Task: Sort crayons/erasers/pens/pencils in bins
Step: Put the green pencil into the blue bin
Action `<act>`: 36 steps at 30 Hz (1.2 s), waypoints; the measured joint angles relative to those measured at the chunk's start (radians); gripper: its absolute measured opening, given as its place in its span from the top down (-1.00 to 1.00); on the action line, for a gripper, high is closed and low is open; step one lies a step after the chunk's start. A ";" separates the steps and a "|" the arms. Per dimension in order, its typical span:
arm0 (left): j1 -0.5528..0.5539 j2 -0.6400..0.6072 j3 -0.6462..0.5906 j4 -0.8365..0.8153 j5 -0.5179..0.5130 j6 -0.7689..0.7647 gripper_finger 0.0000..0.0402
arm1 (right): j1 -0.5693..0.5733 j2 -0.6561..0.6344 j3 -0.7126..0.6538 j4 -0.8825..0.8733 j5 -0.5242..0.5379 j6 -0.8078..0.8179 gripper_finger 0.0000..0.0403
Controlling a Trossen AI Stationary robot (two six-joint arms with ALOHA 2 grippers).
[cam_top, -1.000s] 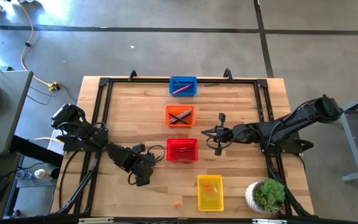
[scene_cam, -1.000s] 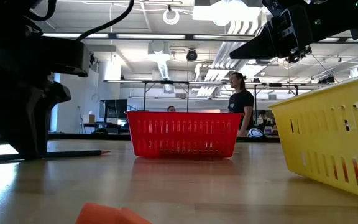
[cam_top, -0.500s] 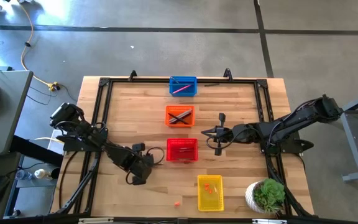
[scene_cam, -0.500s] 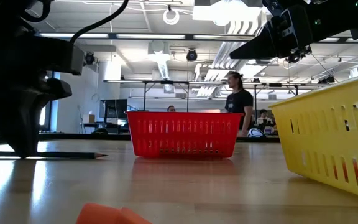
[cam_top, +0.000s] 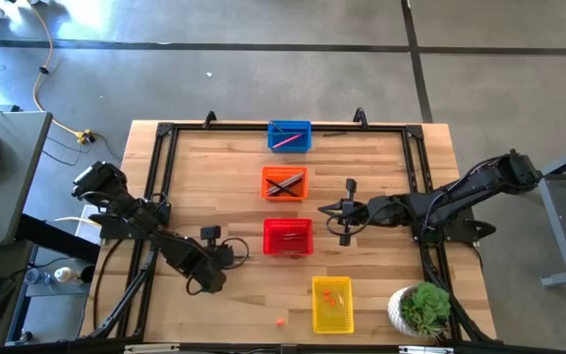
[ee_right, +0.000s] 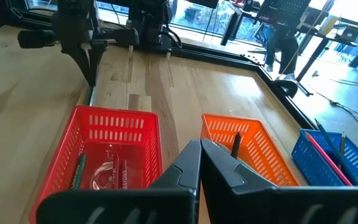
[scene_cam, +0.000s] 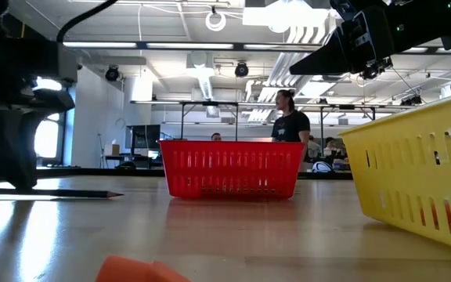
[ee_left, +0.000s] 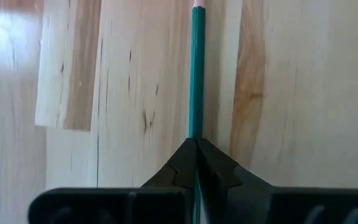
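From above, the left gripper (cam_top: 226,258) sits low on the table (cam_top: 381,295) beside the red bin (cam_top: 288,237); the right gripper (cam_top: 328,208) hovers past that bin's other side. At table level, a pencil (scene_cam: 53,193) lies flat. The left wrist view shows the jaws pinching a green pencil (ee_left: 197,68). The right wrist view shows jaws pressed together, empty, above the red bin (ee_right: 104,155) and orange bin (ee_right: 247,146).

A grey concrete floor (cam_top: 263,69) surrounds the light wooden table (cam_top: 234,182). Long ceiling lights (scene_cam: 171,45) shine above; a person (scene_cam: 288,125) stands far behind.
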 joint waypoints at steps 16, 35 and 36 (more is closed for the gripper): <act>-0.071 -0.169 0.002 -0.033 -0.194 -0.021 1.00 | 0.000 0.000 0.000 -0.019 0.000 0.007 1.00; -0.040 -0.233 -0.134 0.008 -0.170 -0.005 0.93 | -0.001 0.000 0.000 -0.003 -0.017 0.010 1.00; -0.007 -0.234 -0.128 0.009 -0.150 0.030 0.90 | -0.001 0.000 0.000 -0.003 -0.017 0.010 1.00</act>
